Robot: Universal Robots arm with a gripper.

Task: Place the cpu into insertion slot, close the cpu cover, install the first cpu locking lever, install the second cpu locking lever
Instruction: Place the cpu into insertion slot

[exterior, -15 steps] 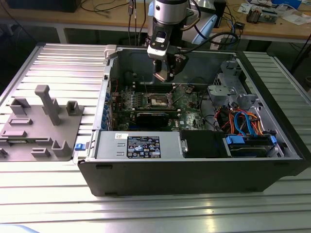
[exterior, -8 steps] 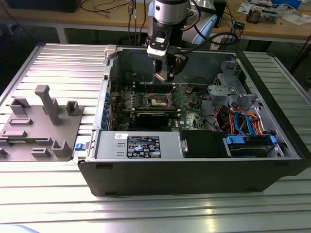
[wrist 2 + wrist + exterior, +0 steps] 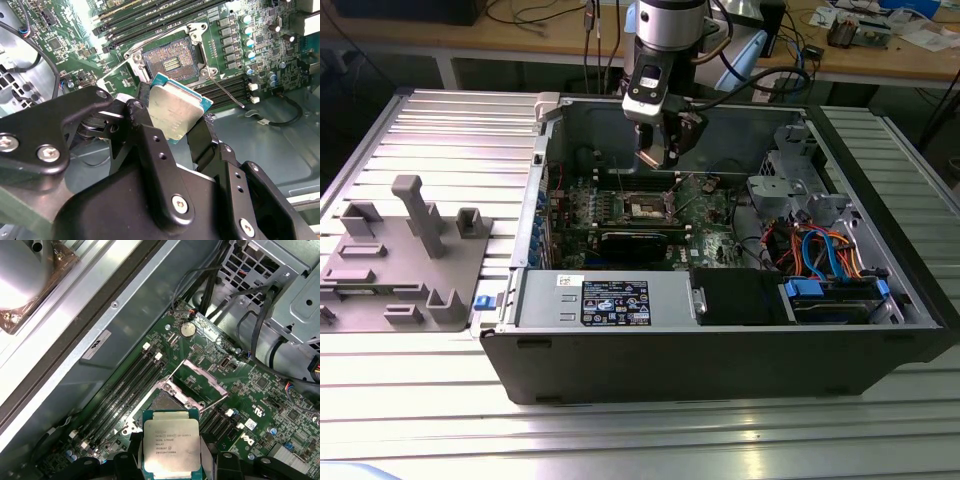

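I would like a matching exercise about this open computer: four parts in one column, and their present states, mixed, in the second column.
Column one:
1. cpu
2. insertion slot
3. cpu cover
4. coin battery

Column two:
A. swung open
B. round and silvery
C. held between the fingers
D. empty, contacts exposed

Pairs: 1-C, 2-D, 3-A, 4-B

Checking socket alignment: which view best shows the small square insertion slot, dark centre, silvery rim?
Second wrist view: the insertion slot shows its dark centre unobstructed beyond the gripped silver-topped square cpu. First wrist view: the cpu hides part of the slot. Exterior view: slot distant.
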